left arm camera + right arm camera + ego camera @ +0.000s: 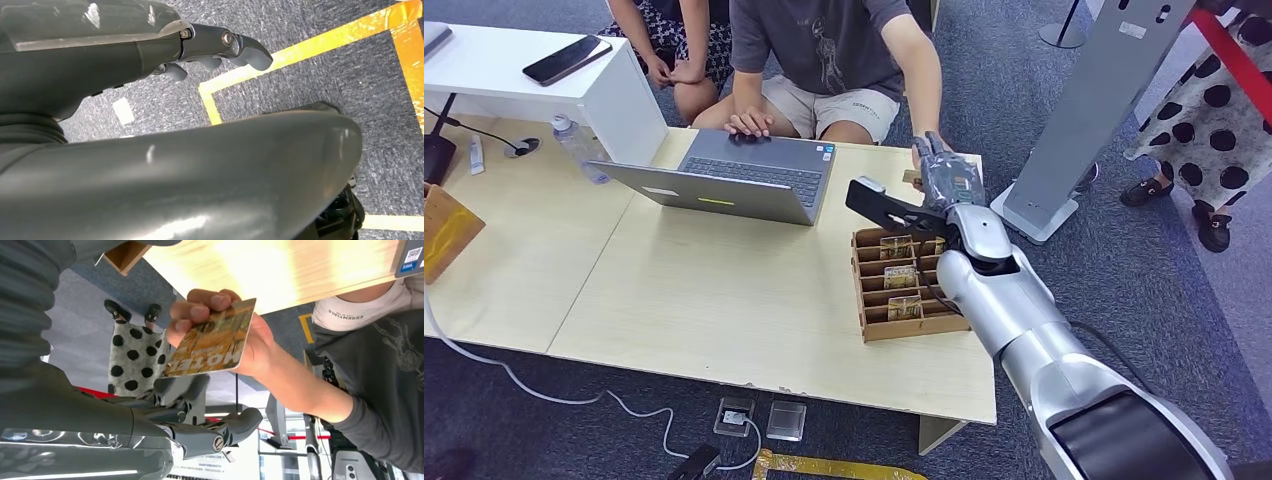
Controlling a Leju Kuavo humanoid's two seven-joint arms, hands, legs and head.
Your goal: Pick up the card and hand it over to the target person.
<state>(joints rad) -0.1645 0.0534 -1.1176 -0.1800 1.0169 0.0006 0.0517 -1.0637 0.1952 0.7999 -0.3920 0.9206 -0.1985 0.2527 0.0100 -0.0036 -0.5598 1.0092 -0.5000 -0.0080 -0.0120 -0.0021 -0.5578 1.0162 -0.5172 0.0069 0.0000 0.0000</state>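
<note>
Right hand [946, 180] right of centre in head view, raised past the surface [724, 290] edge, fingers loose, holding nothing. Card [212, 342], upper centre of right wrist view, pinched in the person's hand [225, 325]. Left hand [220, 50] hangs over carpet, fingers curled in, holding nothing. Wooden card box [904, 285] sits below right hand.

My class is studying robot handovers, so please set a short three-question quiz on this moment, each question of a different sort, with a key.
1. True or false: the person's hand grips the gold card.
2. Multiple choice: where does the wooden card box stand? A) on the floor; B) on the table near the right arm; C) on the laptop.
3. Fill in: the left hand hangs above grey carpet marked with ______ tape.

Key
1. True; the right hand lies just beside the card, fingers apart.
2. B
3. yellow
</note>
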